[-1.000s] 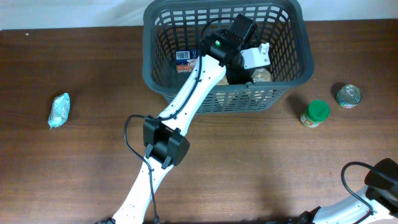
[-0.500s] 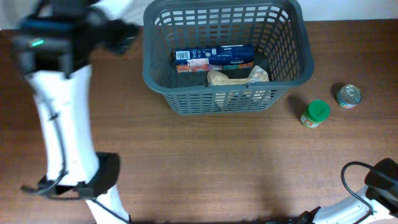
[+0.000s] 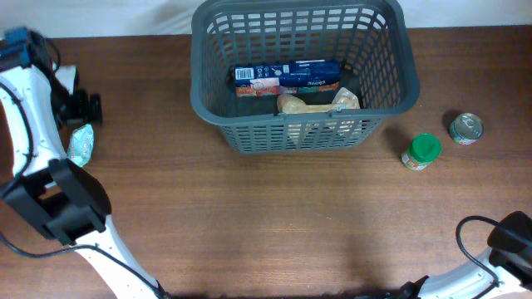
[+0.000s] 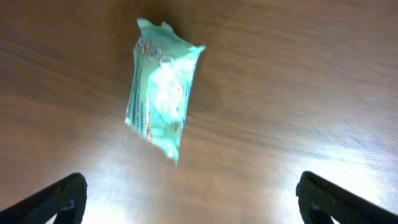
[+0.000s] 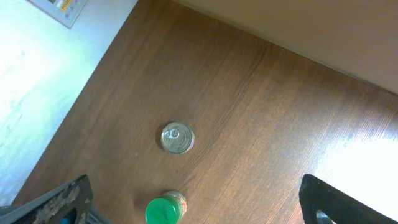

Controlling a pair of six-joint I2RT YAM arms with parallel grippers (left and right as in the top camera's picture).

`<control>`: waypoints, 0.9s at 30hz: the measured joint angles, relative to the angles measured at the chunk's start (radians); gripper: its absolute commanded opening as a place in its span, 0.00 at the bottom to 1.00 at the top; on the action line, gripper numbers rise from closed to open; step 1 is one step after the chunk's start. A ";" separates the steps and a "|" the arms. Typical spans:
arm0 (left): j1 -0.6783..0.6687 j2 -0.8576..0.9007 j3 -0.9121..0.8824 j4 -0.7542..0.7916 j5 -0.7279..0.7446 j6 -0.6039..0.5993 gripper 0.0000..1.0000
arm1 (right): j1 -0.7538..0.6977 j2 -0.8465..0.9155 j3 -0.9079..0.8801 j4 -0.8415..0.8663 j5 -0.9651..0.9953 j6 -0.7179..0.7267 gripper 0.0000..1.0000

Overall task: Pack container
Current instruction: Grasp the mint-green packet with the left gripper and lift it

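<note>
Now on the fetch step: left gripper (image 4: 191, 190) hovered above the teal packet (image 4: 160, 93), jaws spread wide, nothing held.
Container (image 3: 299, 133) stood at the far middle of the table, well apart from the packet, with a blue box (image 3: 287, 77) inside. Right gripper (image 5: 193, 202) was also parted and empty. Next move, I judged: descend, centre over the packet, close, carry it to the container.

Barcode on the white end of a blue cardboard box (image 3: 287, 79), its lettering too small to read, print on a mint-green plastic packet (image 4: 160, 93) blurred, illegible
</note>
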 measured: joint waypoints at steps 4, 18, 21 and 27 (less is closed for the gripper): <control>0.062 0.087 -0.073 0.060 0.001 0.000 1.00 | 0.000 0.000 0.000 0.000 0.000 0.000 0.99; 0.079 0.189 -0.073 0.205 0.000 0.113 0.73 | 0.000 0.000 0.000 0.000 0.000 0.001 0.99; 0.079 0.189 -0.073 0.214 0.000 0.137 0.68 | 0.000 0.000 0.000 0.000 0.000 0.000 0.99; 0.079 0.190 -0.073 0.217 0.000 0.171 0.68 | 0.000 0.000 0.000 0.000 0.000 0.000 0.99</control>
